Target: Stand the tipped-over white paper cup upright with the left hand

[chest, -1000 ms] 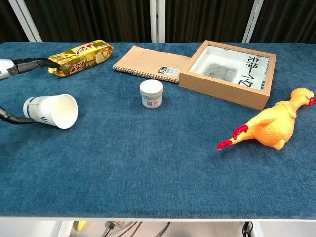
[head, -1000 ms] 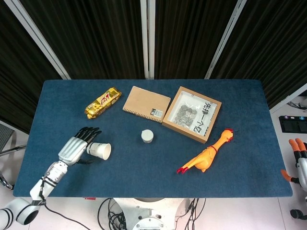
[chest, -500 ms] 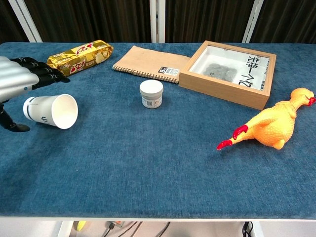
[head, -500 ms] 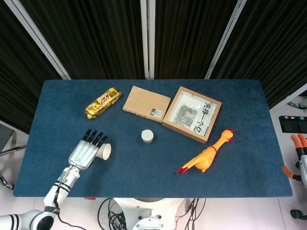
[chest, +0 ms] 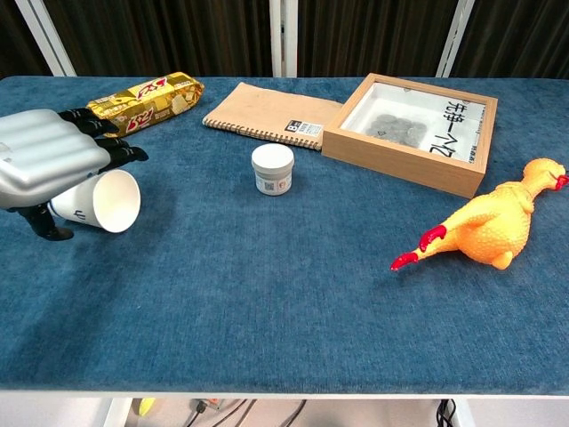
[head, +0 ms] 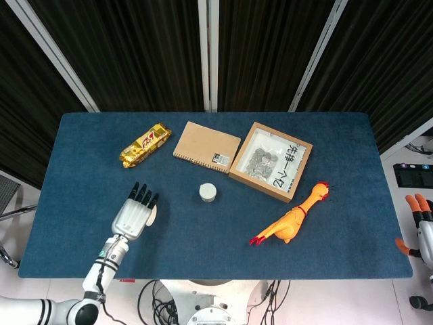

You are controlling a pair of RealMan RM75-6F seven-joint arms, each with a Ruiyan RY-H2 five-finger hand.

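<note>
Two cameras watch the blue table (head: 203, 237), and both show the left hand (head: 132, 215) poised over the white paper cup (chest: 100, 201), which lies on its side near the table's left edge with its open mouth facing toward the middle. The hand's fingers (chest: 105, 147) are spread and extended over the cup's body, the thumb hanging below on the near side; I cannot tell whether anything is touching the cup, and nothing looks closed around it. To my eye this is the reach-and-grasp step, with the righting not yet begun. The next move, I judge, calls for the fingers and thumb to close on the cup's sides without crushing the thin wall, then a turn of the wrist to bring the mouth upward. From the head view the hand hides nearly all of the cup, only a sliver of rim peeping out beside the fingers; the chest view shows the open mouth and the thumb beneath. Only the head view catches the right hand (head: 419, 223), off the table's right edge, fingers apart, holding nothing that I can see.
</note>
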